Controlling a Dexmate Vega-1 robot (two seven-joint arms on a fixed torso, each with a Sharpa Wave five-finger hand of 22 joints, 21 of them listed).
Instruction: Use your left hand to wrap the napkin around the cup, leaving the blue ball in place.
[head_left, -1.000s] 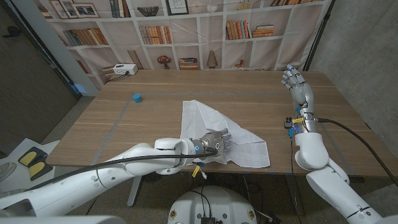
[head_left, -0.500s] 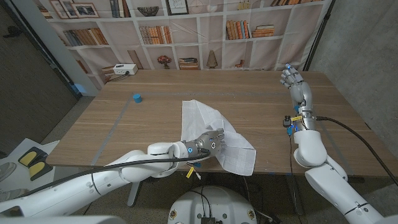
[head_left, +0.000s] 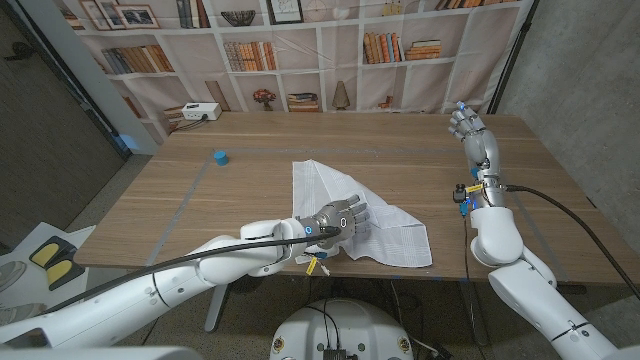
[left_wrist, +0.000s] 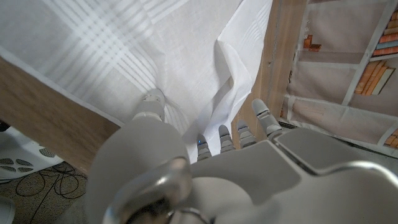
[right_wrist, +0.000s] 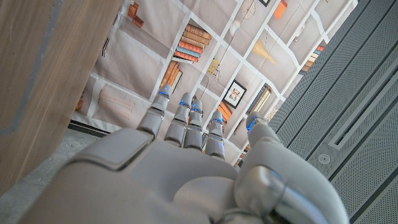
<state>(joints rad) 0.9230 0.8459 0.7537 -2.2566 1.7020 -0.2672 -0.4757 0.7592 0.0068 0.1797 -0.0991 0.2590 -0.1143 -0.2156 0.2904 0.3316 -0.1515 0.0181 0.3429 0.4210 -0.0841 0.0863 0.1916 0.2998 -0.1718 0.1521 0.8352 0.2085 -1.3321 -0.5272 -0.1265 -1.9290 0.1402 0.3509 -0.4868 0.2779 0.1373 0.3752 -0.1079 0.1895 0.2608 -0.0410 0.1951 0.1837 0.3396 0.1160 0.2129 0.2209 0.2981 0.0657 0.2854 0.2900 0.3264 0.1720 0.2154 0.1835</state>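
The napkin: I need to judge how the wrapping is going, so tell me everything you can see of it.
The napkin is a white cloth with faint woven check lines, lying rumpled on the wooden table near its front edge. One part spreads flat toward the far side; the near part lies mostly flat, with raised folds across the middle. The left hand rests on its middle, fingers pressing into the folds. No cup can be seen; whether one sits under the cloth cannot be told. The blue ball lies well apart from it.
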